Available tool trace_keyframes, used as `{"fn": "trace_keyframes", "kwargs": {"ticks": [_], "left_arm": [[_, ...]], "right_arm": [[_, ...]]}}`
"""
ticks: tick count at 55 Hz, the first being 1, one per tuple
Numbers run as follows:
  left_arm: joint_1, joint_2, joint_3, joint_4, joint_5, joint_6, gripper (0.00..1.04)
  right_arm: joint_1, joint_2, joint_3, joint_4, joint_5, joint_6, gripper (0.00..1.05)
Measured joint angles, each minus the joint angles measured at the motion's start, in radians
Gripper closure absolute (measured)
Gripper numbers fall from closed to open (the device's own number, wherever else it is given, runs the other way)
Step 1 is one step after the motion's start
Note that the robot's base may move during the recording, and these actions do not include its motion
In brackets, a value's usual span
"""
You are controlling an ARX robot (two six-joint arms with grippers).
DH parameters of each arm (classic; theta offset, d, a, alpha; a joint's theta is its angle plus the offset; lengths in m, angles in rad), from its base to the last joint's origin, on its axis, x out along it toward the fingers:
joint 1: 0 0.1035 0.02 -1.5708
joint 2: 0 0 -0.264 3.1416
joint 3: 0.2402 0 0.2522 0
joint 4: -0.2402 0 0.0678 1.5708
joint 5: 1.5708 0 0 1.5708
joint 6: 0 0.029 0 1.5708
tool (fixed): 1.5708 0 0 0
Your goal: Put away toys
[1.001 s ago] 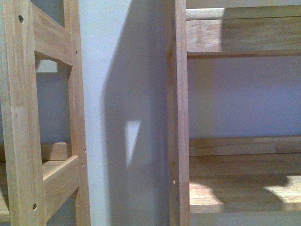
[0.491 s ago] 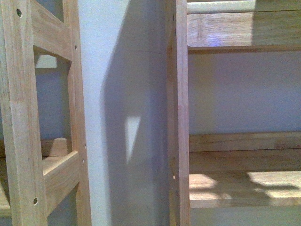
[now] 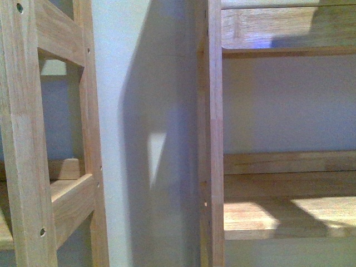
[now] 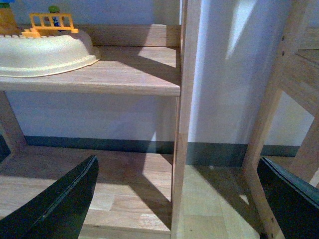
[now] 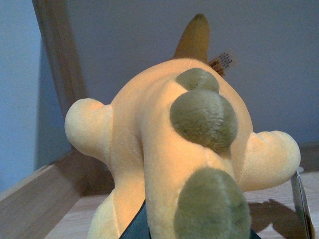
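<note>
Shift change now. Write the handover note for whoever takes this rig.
Left gripper: open, empty, fingers spread before a wooden shelf unit.
Right gripper: mostly hidden under the plush toy, apparently shut on it; the orange-yellow plush with green spots is over a wooden shelf board.
A cream tub with an orange plastic piece sits on a shelf.
Done: toy brought to the shelf. Left: release it.

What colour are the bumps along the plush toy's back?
Olive green, on the orange-yellow plush toy; the right wrist view shows it best.
</note>
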Motion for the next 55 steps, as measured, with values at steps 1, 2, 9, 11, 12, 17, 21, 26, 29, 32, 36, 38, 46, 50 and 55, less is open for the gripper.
{"fn": "trace_keyframes", "kwargs": {"ticks": [1, 2, 9, 11, 12, 17, 21, 26, 29, 32, 36, 38, 46, 50, 55], "left_arm": [[0.000, 0.000, 0.000, 0.000, 0.000, 0.000, 0.06], [0.000, 0.000, 0.000, 0.000, 0.000, 0.000, 0.06], [0.000, 0.000, 0.000, 0.000, 0.000, 0.000, 0.06], [0.000, 0.000, 0.000, 0.000, 0.000, 0.000, 0.06], [0.000, 0.000, 0.000, 0.000, 0.000, 0.000, 0.06], [0.000, 0.000, 0.000, 0.000, 0.000, 0.000, 0.06], [0.000, 0.000, 0.000, 0.000, 0.000, 0.000, 0.06], [0.000, 0.000, 0.000, 0.000, 0.000, 0.000, 0.06], [0.000, 0.000, 0.000, 0.000, 0.000, 0.000, 0.06], [0.000, 0.000, 0.000, 0.000, 0.000, 0.000, 0.06], [0.000, 0.000, 0.000, 0.000, 0.000, 0.000, 0.06], [0.000, 0.000, 0.000, 0.000, 0.000, 0.000, 0.06], [0.000, 0.000, 0.000, 0.000, 0.000, 0.000, 0.06], [0.000, 0.000, 0.000, 0.000, 0.000, 0.000, 0.06], [0.000, 0.000, 0.000, 0.000, 0.000, 0.000, 0.06]], "right_arm": [[0.003, 0.008, 0.006, -0.005, -0.003, 0.008, 0.98], [0.005, 0.012, 0.009, -0.007, -0.003, 0.010, 0.98], [0.032, 0.064, 0.063, -0.036, -0.008, 0.059, 0.98], [0.045, 0.079, 0.083, -0.044, -0.009, 0.075, 0.98], [0.049, 0.083, 0.087, -0.045, -0.010, 0.079, 0.98], [0.080, 0.107, 0.121, -0.053, -0.015, 0.103, 0.98], [0.112, 0.121, 0.143, -0.062, -0.020, 0.121, 0.98], [0.148, 0.132, 0.153, -0.063, -0.027, 0.140, 0.98], [0.165, 0.134, 0.153, -0.063, -0.027, 0.142, 0.98], [0.180, 0.136, 0.153, -0.063, -0.015, 0.142, 0.98], [0.192, 0.137, 0.152, -0.061, 0.001, 0.141, 0.98], [0.195, 0.137, 0.149, -0.060, 0.001, 0.140, 0.98], [0.185, 0.137, 0.139, -0.056, 0.028, 0.136, 0.98], [0.172, 0.137, 0.139, -0.064, 0.029, 0.137, 0.98], [0.159, 0.137, 0.145, -0.081, 0.027, 0.137, 0.98]]}}
